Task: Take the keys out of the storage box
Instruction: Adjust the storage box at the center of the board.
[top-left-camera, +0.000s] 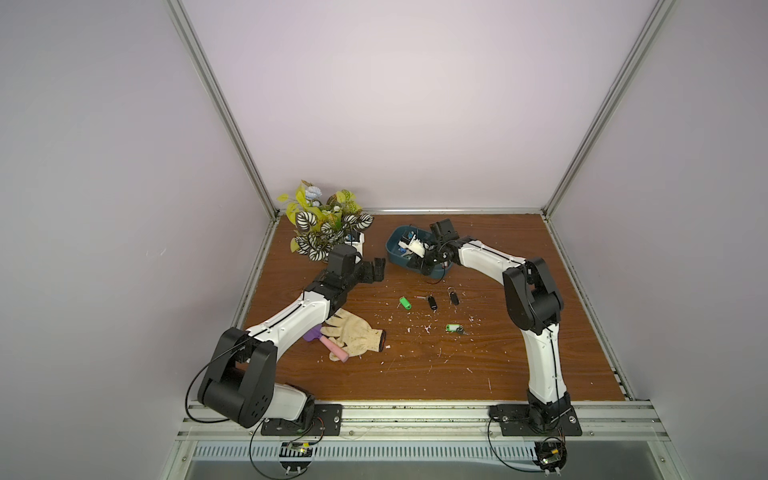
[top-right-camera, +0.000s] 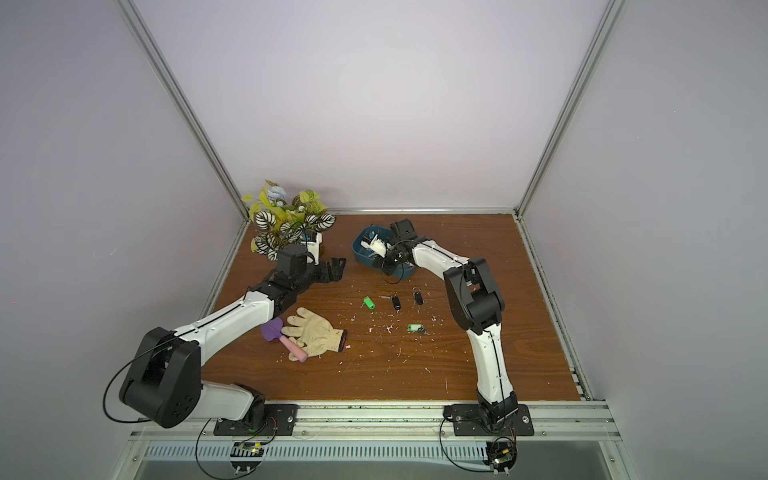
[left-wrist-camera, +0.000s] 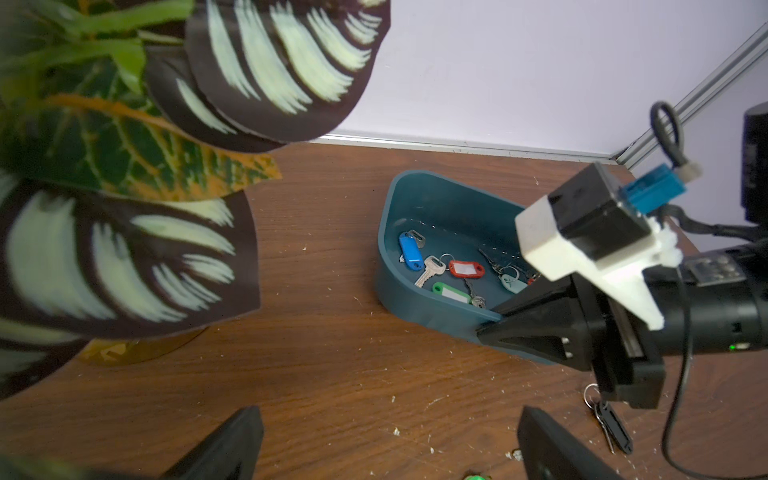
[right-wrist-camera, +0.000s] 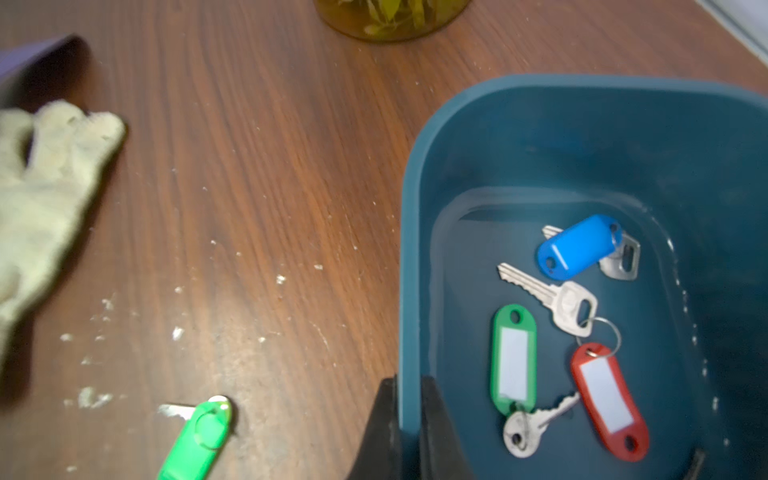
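On the brown wooden table (top-left-camera: 498, 357), left of the storage box (top-left-camera: 392, 253), stand a potted plant (top-left-camera: 324, 226) and the left gripper (top-left-camera: 376, 270), spread and empty. Several keys (right-wrist-camera: 577, 247) lie inside the box, others in front. The right gripper (right-wrist-camera: 409, 415) clamps the box's wall, its arm (top-left-camera: 482, 257) overhanging the box

keys (right-wrist-camera: 557, 299) in storage box (right-wrist-camera: 410, 249)

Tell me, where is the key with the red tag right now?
In the right wrist view, the red-tagged key lies inside the storage box, next to a green-tagged key, at the far end of the table.
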